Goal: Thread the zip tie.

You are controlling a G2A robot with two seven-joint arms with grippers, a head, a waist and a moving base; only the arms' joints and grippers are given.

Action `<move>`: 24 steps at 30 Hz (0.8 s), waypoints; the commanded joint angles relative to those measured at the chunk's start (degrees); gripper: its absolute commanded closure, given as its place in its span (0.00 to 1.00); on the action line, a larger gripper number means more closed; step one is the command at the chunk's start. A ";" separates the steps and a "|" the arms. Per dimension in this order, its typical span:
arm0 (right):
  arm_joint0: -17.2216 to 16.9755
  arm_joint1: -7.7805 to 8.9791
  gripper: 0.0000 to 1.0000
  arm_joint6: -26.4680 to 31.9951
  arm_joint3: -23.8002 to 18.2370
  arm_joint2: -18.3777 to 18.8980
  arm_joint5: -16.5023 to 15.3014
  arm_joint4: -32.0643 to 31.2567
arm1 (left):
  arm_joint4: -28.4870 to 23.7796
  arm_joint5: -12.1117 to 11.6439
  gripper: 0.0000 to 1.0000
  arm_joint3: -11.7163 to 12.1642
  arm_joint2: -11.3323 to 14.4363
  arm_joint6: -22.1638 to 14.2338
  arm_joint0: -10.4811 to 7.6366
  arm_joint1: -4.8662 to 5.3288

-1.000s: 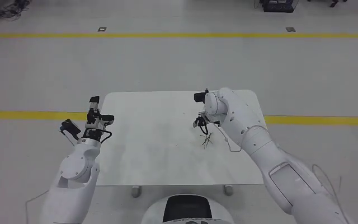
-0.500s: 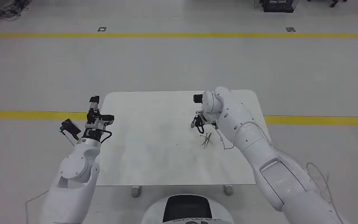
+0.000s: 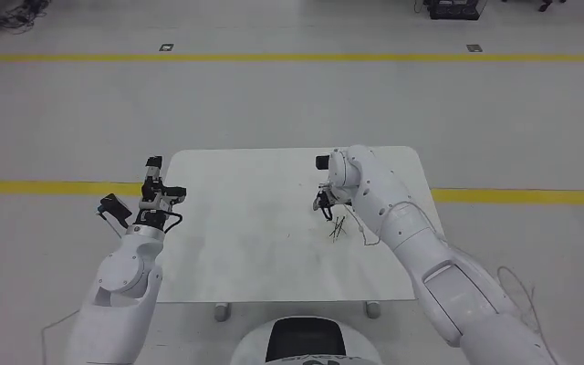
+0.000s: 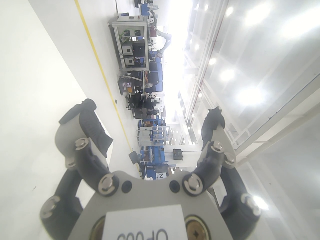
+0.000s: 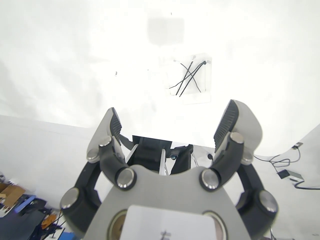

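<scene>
Several thin black zip ties (image 3: 338, 228) lie crossed in a small pile on the white table (image 3: 237, 255), right of its middle. In the right wrist view the zip ties (image 5: 188, 76) rest in a shallow clear square tray (image 5: 207, 93). My right gripper (image 3: 323, 202) hovers just beyond and slightly left of the pile. Seen from its own wrist, the right gripper (image 5: 173, 114) is open and empty, above the table and short of the ties. My left gripper (image 3: 161, 187) stays at the table's left edge. It (image 4: 150, 112) is open, empty and turned toward the room.
The table top around the tray is bare white. A thin cable (image 3: 370, 233) hangs along my right arm close to the pile. Cables and a small box (image 5: 287, 173) lie on the floor beside the table.
My right arm has swung a little to the left, bringing its gripper slightly nearer the pile. The left arm has kept still.
</scene>
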 commanded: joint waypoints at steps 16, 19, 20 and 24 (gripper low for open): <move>-8.12 -5.79 0.00 0.14 -2.45 13.53 0.00 -15.57 | 0.00 0.00 0.00 0.00 0.00 0.00 0.00 0.00; -8.79 -6.64 0.00 0.14 -3.39 15.85 0.00 -17.62 | 0.00 0.00 0.00 0.00 0.00 0.00 0.00 0.00; -8.79 -6.64 0.00 0.14 -3.39 15.85 0.00 -17.62 | 0.00 0.00 0.00 0.00 0.00 0.00 0.00 0.00; -8.79 -6.64 0.00 0.14 -3.39 15.85 0.00 -17.62 | 0.00 0.00 0.00 0.00 0.00 0.00 0.00 0.00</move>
